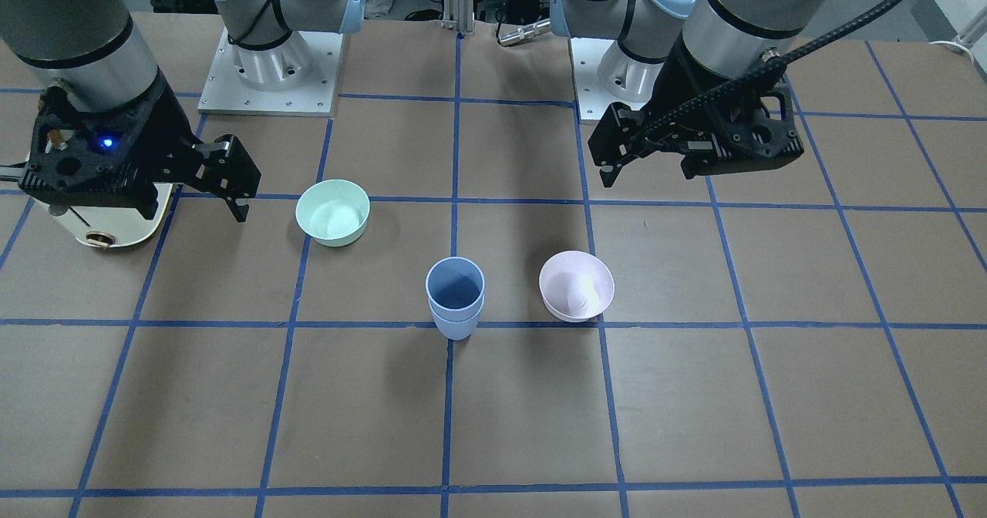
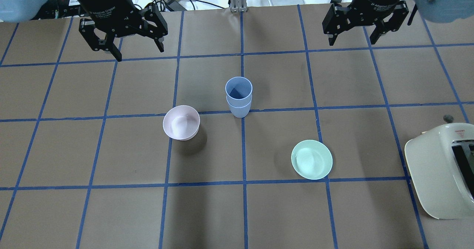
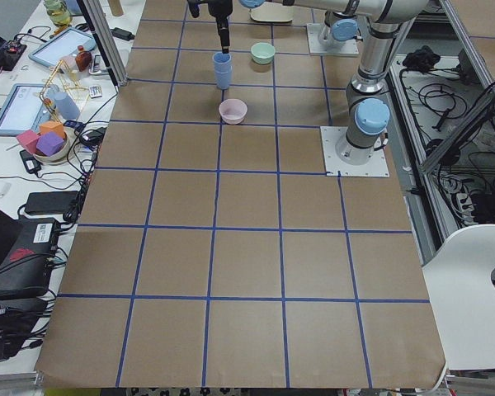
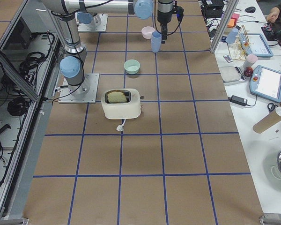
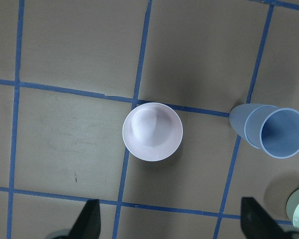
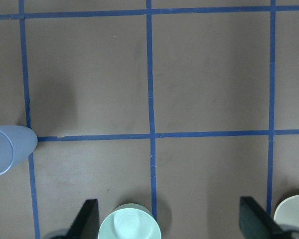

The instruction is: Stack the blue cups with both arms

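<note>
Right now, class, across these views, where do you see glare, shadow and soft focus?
Overhead exterior: a white highlight glares inside the pink bowl, with a soft shadow beside it. Exterior front-facing: broad dim shadows lie around the stacked blue cups. Left wrist-mounted: the left end effector looks dark and soft-edged at the bottom edge, while the cups are sharp.

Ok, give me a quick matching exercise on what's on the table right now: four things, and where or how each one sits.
Things:
1. blue cups
2. pink bowl
3. mint-green bowl
4. toaster

Places or states:
a. farthest to the robot's right
b. nested one in the other, upright
c. to the robot's left of the stack
d. between the stack and the toaster

Pairs: 1-b, 2-c, 3-d, 4-a
</note>
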### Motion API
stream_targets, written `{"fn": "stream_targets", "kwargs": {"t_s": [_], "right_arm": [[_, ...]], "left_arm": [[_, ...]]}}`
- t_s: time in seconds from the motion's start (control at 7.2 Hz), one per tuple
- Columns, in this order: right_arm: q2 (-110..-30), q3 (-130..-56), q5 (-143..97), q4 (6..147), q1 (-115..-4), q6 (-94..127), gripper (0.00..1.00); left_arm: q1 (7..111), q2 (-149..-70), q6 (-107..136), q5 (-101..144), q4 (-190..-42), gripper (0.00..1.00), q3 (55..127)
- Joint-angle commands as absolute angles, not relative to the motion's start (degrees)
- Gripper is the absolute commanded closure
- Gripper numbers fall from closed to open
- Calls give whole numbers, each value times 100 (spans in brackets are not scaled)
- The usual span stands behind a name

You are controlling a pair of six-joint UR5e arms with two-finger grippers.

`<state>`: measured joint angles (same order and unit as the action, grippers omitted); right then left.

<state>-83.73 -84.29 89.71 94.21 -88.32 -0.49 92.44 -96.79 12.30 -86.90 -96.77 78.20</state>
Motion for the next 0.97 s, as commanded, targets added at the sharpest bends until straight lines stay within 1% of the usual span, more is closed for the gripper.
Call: {"fn": "stream_targets", "kwargs": {"t_s": [0.0,0.42,0.83], "right_arm": [[-8376,-8455,8956,9431,-8833,-26,0],[-8367,-8455,8939,9431,-8833,-9,0],[-8367,-8464,8947,9431,-8833,-9,0]], "left_arm": [[9246,-9685,1230,-8684,-9677,0,7814],[9246,-9712,1135,-8701,-9651,0,7814],[9237,-9738,372,-8701,-9642,0,7805]]}}
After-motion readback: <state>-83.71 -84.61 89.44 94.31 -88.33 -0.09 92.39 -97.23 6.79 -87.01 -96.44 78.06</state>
